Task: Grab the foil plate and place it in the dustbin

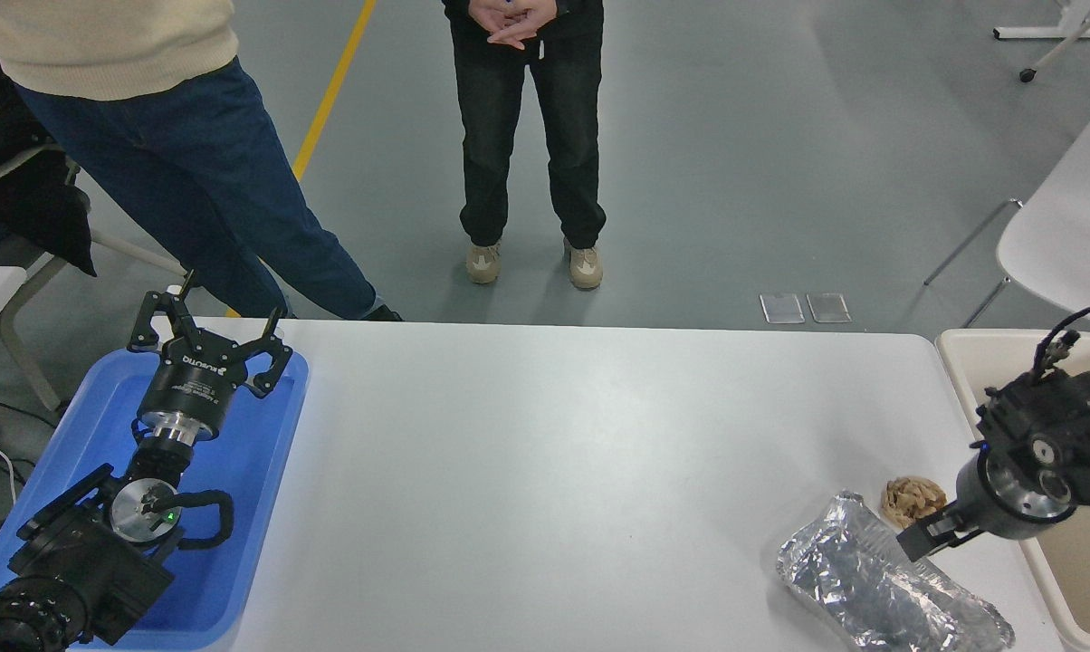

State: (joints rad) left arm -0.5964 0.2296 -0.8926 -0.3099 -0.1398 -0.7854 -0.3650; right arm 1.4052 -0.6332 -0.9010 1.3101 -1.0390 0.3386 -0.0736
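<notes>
Evidently early in the task. Foil plate [889, 589] lies flat on the desk [554, 471] at the near right corner, long axis running from upper left to lower right, not lifted. Right gripper [927, 541] comes in from the right edge and hangs over the plate's far end; one dark finger shows at the rim of the foil, the other is hidden behind the wrist, so I cannot tell whether the jaws are parted or closed, nor whether there is contact yet. Nothing is held as far as the view shows.

Judgement: approach is under way, grasp not made. Left to do: close on the rim, lift, carry right, release into the dustbin [966, 362], which stands just beside the desk's right edge; only its cream rim and part of the inner wall show.

Brown paper wad [913, 498] sits just beyond the plate, close to the wrist. It could get nudged.

Left gripper [208, 333] parked at lower left over the blue tray [264, 453], fingers spread apart, empty.

Surface: white, matte, smooth, otherwise bare in the middle. Room: grey floor with a yellow line [328, 95]; two people stand at the far side, one in dark trousers [527, 145] with hands clasped, one in blue jeans [192, 190].
</notes>
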